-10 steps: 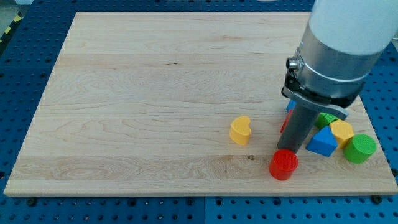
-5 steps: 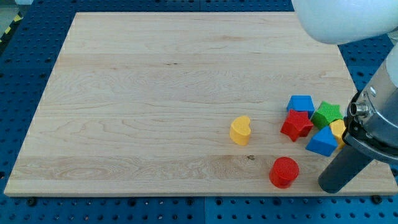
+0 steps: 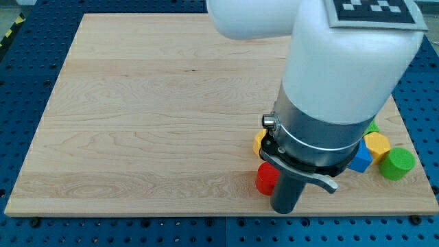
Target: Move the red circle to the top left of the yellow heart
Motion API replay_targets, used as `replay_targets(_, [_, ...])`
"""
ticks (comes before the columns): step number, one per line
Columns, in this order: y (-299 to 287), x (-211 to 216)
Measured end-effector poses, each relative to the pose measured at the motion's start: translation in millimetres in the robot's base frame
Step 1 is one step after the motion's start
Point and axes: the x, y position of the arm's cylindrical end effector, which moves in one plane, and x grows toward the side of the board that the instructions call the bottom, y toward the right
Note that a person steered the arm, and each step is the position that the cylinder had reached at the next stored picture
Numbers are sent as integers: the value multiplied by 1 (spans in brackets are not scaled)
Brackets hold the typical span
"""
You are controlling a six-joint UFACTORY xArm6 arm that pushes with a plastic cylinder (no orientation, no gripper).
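Note:
The red circle (image 3: 266,179) lies near the view's bottom edge of the wooden board (image 3: 151,103), partly hidden by the rod. My tip (image 3: 284,208) touches the board just right of and below the red circle, right against it. The yellow heart (image 3: 258,143) is mostly hidden behind the arm; only its left edge shows, just above the red circle.
At the view's right, beside the arm, a blue block (image 3: 360,158), a yellow block (image 3: 376,145) and a green cylinder (image 3: 397,164) show. A sliver of a green block (image 3: 372,128) peeks out above them. The arm's big white body hides much of the board's right half.
My tip swung from above the red circle round to its right, then came in low from the right. The red circle slid left, to just below the yellow heart.

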Motion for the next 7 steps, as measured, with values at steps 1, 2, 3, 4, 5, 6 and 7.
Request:
replay_targets(1, [-4, -14])
replay_targets(2, [-22, -36])
replay_targets(3, [-44, -56])
replay_targets(4, [-67, -88])
replay_targets(5, [-84, -122])
replay_targets(6, [-84, -109])
replay_targets(7, [-83, -56])
